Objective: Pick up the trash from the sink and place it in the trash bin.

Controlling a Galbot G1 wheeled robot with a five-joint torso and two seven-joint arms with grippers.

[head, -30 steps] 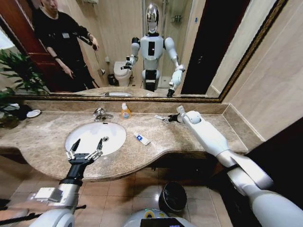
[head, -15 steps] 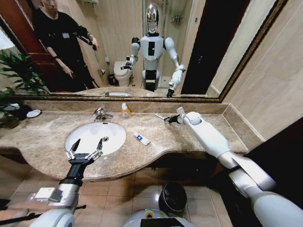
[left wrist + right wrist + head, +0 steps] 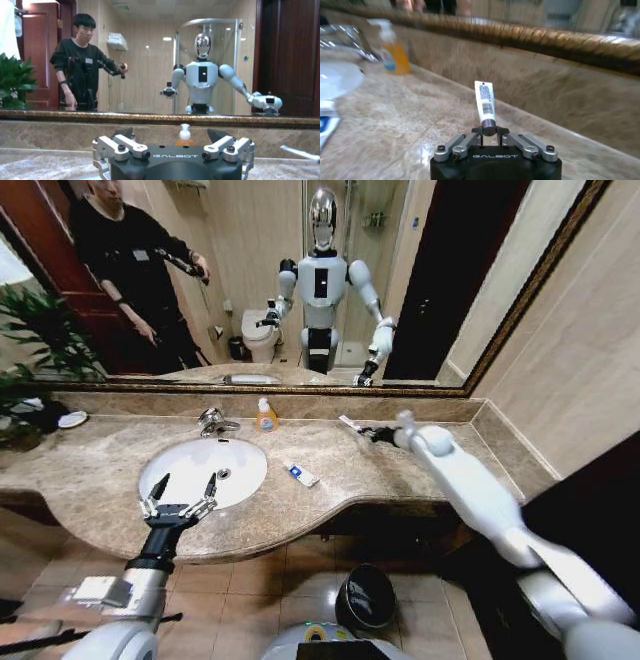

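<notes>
Lifted since a second ago, my right arm now carries the tiny white tube [image 3: 485, 103] clear of the marble counter [image 3: 90, 465], my right gripper [image 3: 489, 132] pinched narrow on the tube's dark cap end, its printed flat end pointing toward the back wall below the mirror. A white-and-blue packet [image 3: 300, 473] lies on the counter just beside the sink [image 3: 180, 463], between the basin and my raised arm; its edge also shows in my right wrist view [image 3: 326, 122]. The orange soap bottle [image 3: 265, 416] stands near the chrome tap [image 3: 212, 421]. My left gripper [image 3: 178, 498] hovers over the basin's near rim, fingers spread wide. The trash bin [image 3: 364, 595] sits on the tiled floor below the counter edge.
</notes>
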